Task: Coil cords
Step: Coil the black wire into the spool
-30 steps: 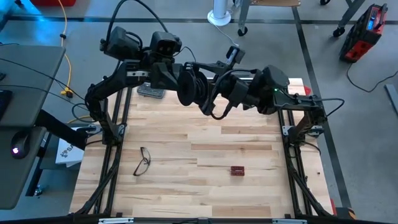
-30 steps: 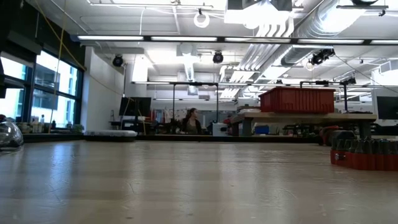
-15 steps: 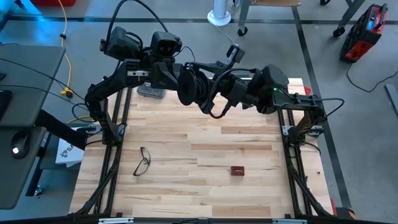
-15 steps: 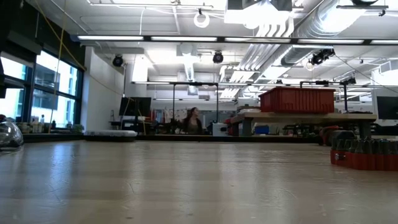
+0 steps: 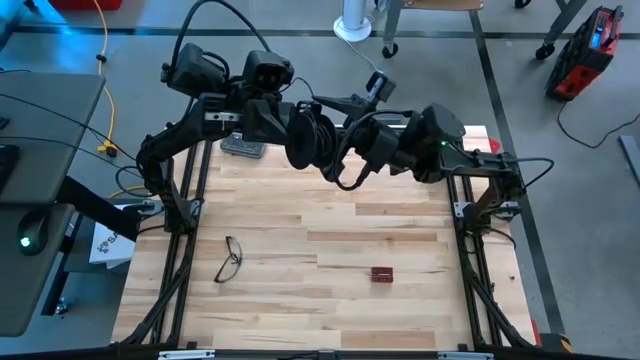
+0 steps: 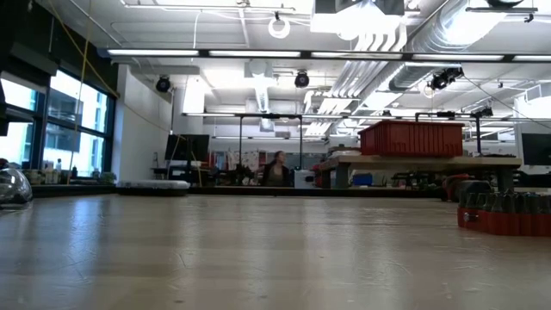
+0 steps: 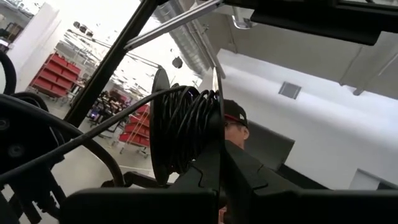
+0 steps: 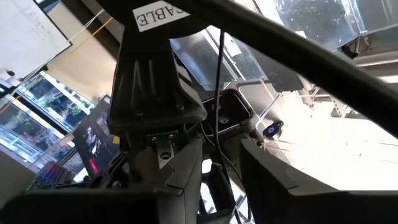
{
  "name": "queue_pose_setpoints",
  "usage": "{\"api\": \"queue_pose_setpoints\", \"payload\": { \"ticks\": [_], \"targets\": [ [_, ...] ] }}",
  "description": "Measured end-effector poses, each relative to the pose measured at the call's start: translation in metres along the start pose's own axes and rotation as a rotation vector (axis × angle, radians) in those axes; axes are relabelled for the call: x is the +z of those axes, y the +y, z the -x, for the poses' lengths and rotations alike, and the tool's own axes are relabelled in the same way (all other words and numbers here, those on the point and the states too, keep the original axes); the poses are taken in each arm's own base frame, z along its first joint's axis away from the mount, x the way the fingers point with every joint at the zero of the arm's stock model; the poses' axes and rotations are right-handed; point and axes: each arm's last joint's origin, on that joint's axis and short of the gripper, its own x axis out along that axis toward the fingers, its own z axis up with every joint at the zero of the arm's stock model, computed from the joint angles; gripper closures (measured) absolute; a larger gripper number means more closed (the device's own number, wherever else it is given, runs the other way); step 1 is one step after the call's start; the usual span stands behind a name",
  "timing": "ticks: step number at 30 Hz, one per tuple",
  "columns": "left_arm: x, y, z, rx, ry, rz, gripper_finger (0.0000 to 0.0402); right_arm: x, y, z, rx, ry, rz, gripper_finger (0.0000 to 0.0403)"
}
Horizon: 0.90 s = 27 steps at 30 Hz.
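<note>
Both arms are raised over the far half of the table and meet there. My left gripper is shut on a round black reel, which stands on edge with dark cord wound around it. A slack loop of my right arm's own cable hangs below the reel. My right gripper faces the reel from the right. Its fingers stand apart, and a thin strand of cord runs up between them. My left gripper pinches the reel's thin side disc by its rim between its two shut fingers. The fingers come from the table's left, slanting upward. The reel is held on edge, well clear of the table. Whether my right gripper touches the strand between its fingers I cannot tell.
On the wooden table lie black eyeglasses near the left and a small red block near the middle front. A grey object lies at the far left under the left arm. A person shows far off in the room.
</note>
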Motion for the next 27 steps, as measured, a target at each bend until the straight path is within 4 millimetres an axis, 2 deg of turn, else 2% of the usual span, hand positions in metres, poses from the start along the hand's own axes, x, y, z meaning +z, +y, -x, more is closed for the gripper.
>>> {"api": "queue_pose_setpoints", "payload": {
  "ticks": [11,20,27],
  "targets": [
    [0.0002,0.0,0.0,0.002,-0.007,0.051,0.0401,-0.0018,0.0008,-0.0002,0.015,0.008,-0.046,0.0338],
    [0.0006,-0.0001,0.0001,0.005,-0.015,0.073,0.0401,-0.0061,-0.0029,-0.001,0.019,-0.003,-0.082,0.0343],
    [0.0005,-0.0003,0.0002,0.004,-0.014,0.083,0.0401,-0.0097,-0.0059,-0.0017,0.021,-0.013,-0.117,0.0392]
  ]
}}
